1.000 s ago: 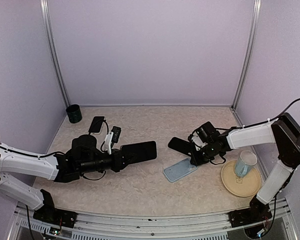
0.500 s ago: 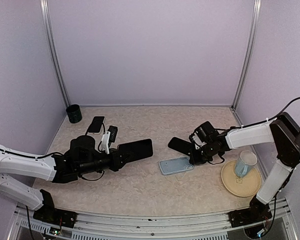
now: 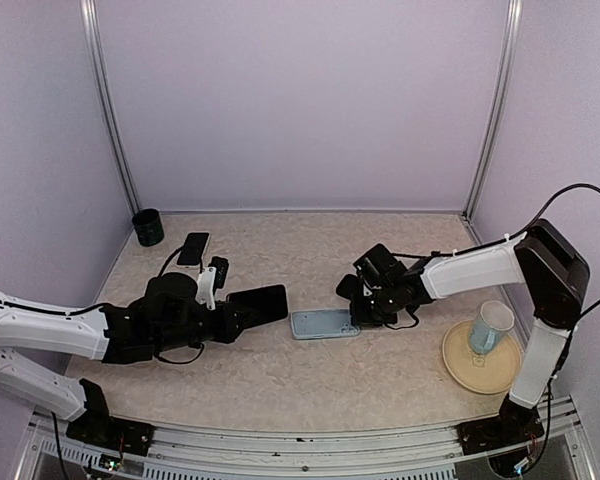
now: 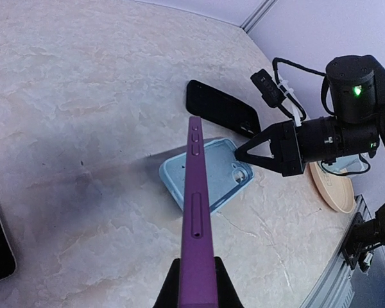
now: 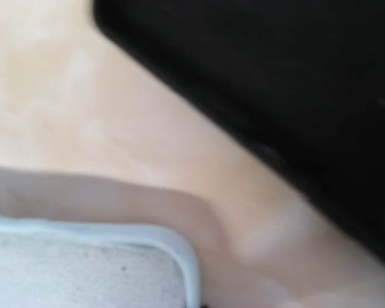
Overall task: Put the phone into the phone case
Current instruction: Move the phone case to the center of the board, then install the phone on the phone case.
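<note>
My left gripper point(image 3: 232, 312) is shut on a purple phone point(image 3: 259, 301) and holds it on edge above the table, pointing at the case. In the left wrist view the phone point(image 4: 196, 212) runs up the middle between my fingers point(image 4: 168, 290). The light blue phone case point(image 3: 325, 323) lies open side up just beyond it; it also shows in the left wrist view point(image 4: 212, 176). My right gripper point(image 3: 358, 311) sits at the case's right end, its tips closed to a point on the rim point(image 4: 239, 154). The blurred right wrist view shows the case's corner point(image 5: 83, 263) and part of a black phone.
A black phone point(image 4: 221, 110) lies beside the right gripper. Another black phone point(image 3: 192, 247) and a black cup point(image 3: 148, 227) are at the back left. A tan plate point(image 3: 460, 368) with a mug point(image 3: 492, 327) stands at the right.
The right gripper has moved left and taken the blue case with it, turning it level, toward the middle. The left gripper has drawn the purple phone back to the left and lower.
</note>
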Controlling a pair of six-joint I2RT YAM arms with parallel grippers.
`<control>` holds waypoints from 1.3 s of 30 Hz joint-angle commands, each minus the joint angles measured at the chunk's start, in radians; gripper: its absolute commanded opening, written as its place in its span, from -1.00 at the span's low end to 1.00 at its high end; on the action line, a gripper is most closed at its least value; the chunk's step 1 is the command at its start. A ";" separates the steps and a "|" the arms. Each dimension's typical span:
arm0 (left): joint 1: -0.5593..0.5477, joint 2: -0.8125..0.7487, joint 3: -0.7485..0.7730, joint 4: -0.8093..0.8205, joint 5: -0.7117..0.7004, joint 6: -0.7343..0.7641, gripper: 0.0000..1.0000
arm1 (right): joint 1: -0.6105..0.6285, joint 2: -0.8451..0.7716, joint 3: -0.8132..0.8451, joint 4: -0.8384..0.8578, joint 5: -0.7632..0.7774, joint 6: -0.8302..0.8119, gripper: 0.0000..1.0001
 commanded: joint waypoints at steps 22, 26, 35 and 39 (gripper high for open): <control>0.000 0.047 0.131 0.000 0.026 -0.043 -1.00 | 0.087 -0.053 0.075 0.017 -0.035 -0.029 -0.15; 0.004 0.080 0.142 0.029 0.068 -0.061 -1.00 | 0.083 -0.106 0.041 0.019 -0.035 -0.097 0.19; 0.041 0.147 0.158 0.103 0.204 -0.109 -1.00 | 0.029 -0.248 -0.084 0.116 -0.062 -0.146 0.99; 0.049 0.172 0.169 0.123 0.232 -0.120 -1.00 | 0.020 -0.277 -0.097 0.119 -0.049 -0.157 0.99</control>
